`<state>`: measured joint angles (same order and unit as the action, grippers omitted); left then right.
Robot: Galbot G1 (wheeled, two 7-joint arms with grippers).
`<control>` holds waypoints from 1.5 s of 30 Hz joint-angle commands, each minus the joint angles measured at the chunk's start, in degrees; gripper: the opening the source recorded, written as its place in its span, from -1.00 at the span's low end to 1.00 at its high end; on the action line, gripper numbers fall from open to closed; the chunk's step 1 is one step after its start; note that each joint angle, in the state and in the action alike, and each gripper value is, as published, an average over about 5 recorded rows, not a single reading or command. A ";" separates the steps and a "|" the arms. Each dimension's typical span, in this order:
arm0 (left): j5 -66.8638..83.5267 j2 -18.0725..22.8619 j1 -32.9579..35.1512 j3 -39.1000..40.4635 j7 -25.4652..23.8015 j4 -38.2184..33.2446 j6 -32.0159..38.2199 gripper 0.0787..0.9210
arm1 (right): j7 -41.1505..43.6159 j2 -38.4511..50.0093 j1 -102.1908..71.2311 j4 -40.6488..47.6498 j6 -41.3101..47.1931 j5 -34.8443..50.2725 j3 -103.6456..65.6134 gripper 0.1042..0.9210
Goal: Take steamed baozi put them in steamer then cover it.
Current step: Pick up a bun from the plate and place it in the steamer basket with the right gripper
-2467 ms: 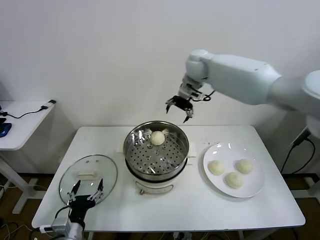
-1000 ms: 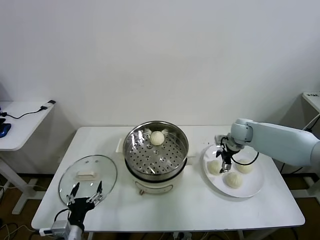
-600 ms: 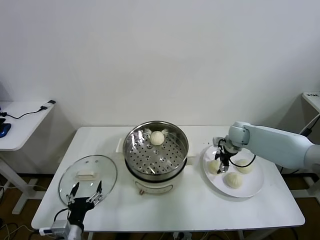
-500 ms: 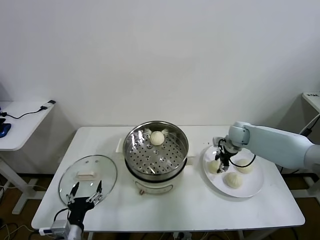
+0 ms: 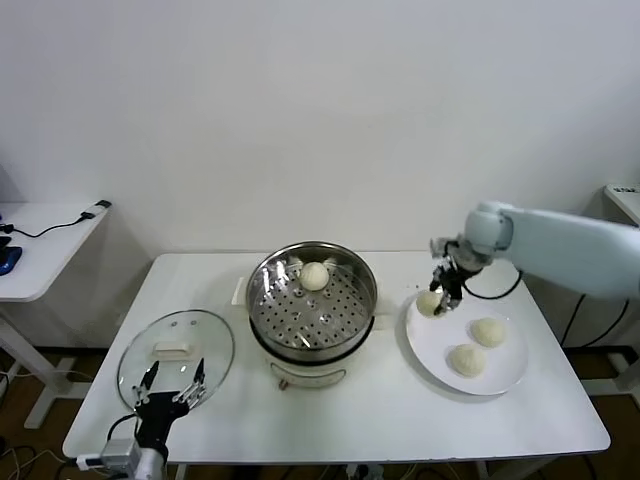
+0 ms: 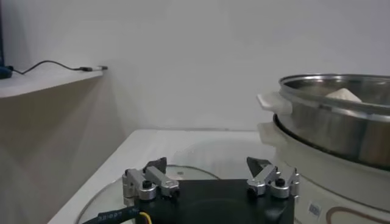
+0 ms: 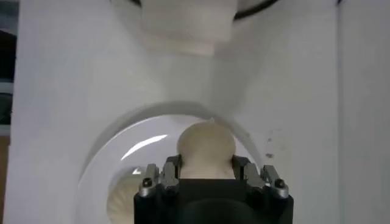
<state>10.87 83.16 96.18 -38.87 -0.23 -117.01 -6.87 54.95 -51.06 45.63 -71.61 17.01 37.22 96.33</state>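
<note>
My right gripper is shut on a cream-white baozi and holds it lifted above the left edge of the white plate. The wrist view shows that baozi clamped between both fingers. Two more baozi lie on the plate. One baozi sits at the back of the steamer, on its perforated tray. The glass cover lies flat on the table at the left. My left gripper is open and empty, above the front edge of the cover.
The steamer also shows in the left wrist view, to one side of the open left gripper. A side table with cables stands at the far left. The white table's front edge runs below the plate.
My right gripper came down from above the steamer to the plate, shut on the leftmost baozi, and has now lifted it up and slightly back. The left arm has not moved.
</note>
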 commanded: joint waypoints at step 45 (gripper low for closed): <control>0.46 -0.03 -1.63 0.83 -0.29 -1.43 -1.66 0.77 | -20.09 -36.03 -11.60 7.89 17.29 17.60 -5.70 0.14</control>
<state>11.32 83.17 94.55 -37.98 -0.52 -118.34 -8.49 35.54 -85.04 37.02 -67.01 33.78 56.08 91.07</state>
